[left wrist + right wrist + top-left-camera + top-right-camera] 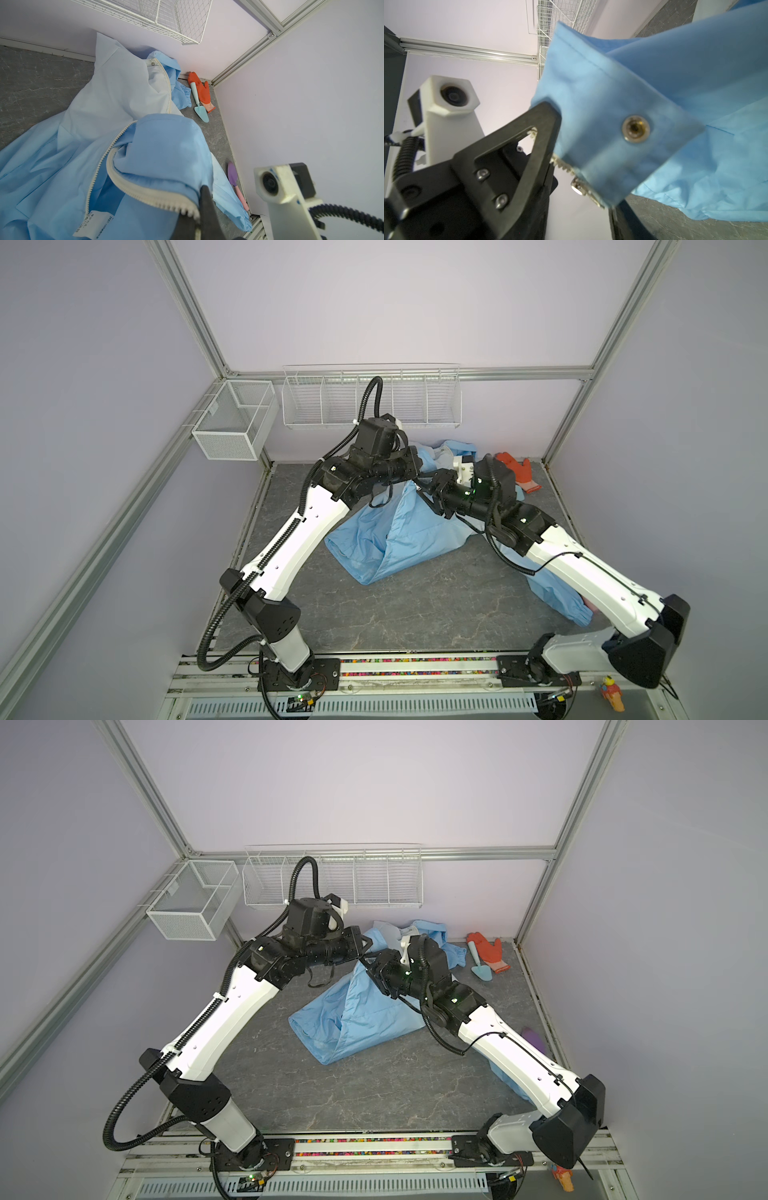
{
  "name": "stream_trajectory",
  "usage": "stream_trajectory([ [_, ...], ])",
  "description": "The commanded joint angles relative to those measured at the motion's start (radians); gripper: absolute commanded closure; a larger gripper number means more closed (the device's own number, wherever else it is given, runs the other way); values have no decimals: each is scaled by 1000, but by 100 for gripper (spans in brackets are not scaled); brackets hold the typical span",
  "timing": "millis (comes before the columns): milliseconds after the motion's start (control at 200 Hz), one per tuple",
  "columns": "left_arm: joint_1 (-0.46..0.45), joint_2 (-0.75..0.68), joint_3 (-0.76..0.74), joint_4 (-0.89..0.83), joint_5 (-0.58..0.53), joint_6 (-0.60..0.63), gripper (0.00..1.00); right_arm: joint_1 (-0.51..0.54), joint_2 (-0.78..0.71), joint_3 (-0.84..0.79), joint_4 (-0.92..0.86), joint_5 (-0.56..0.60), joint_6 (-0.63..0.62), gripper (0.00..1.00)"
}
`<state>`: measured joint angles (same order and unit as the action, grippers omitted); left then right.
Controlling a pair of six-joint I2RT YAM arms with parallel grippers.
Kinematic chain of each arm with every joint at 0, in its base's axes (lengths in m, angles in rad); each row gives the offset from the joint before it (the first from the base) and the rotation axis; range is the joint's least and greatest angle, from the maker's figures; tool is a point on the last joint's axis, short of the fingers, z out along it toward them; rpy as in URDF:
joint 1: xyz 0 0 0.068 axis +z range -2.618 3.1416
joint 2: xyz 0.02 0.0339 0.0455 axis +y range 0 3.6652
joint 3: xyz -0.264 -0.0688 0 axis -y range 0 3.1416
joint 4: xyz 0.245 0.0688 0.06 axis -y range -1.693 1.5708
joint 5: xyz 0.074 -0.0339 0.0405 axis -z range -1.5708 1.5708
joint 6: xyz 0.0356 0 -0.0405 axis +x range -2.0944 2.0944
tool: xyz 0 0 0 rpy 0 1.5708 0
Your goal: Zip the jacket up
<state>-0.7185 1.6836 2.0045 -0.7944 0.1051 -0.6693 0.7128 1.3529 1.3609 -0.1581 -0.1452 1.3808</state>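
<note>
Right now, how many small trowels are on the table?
2. A teal trowel lies partly on the orange glove in the far right corner; a purple trowel lies along the right wall, beside the jacket. More may be hidden under the jacket.

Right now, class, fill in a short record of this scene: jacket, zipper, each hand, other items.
jacket: blue, crumpled on the table, one front edge lifted
zipper: white, undone
left hand: shut on the jacket's zipper edge
right hand: open, close beside it
other items: glove, orange, under a teal trowel, far right; purple trowel nearer the robot
</note>
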Motion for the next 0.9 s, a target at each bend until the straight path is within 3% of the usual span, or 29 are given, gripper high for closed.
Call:
stream_trajectory([
  [0, -1, -9, 3, 14, -1, 6, 100, 3, -21, -17, 26, 19, 29, 53],
  [895, -2, -34, -47, 47, -15, -1, 100, 15, -51, -42, -3, 24, 66, 57],
])
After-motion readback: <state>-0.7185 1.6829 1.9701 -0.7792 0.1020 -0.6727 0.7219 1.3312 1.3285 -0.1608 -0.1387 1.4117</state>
